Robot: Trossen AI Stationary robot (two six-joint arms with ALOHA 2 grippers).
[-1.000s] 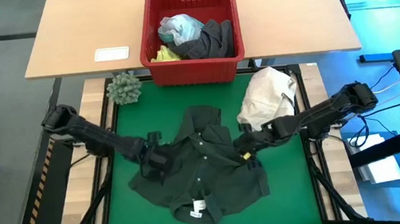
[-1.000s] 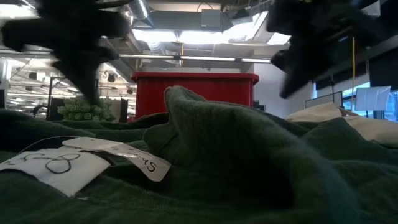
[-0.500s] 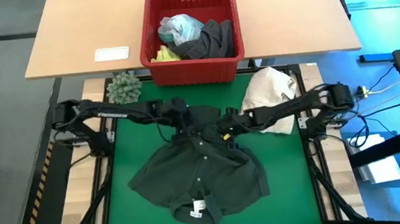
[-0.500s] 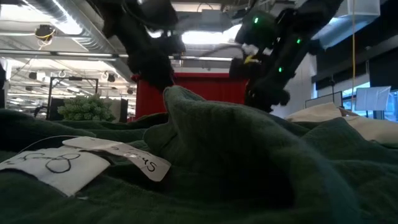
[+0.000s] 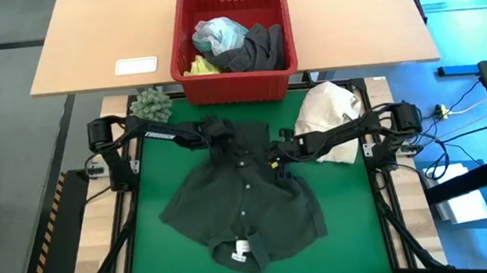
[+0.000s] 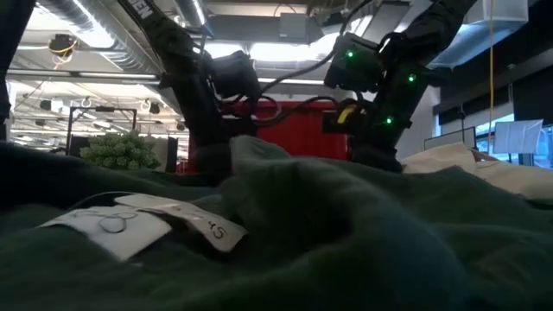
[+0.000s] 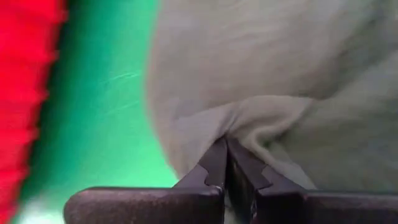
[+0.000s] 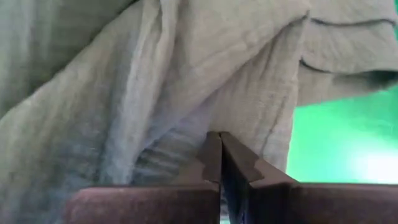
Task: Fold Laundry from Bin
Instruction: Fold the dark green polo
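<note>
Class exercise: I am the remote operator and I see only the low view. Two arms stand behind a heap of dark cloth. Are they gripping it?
Observer: Yes. The left end effector is shut on a fold of the dark green shirt.
Operator: And the other?
Observer: The right end effector is shut on the shirt too.
Operator: What is left in the red bin?
Observer: The bin holds turquoise, grey and yellow garments.

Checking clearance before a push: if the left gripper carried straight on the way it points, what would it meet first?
The dark green shirt: the left gripper is shut on a fold of it, so more shirt lies directly ahead. What is beyond cannot be told.
</note>
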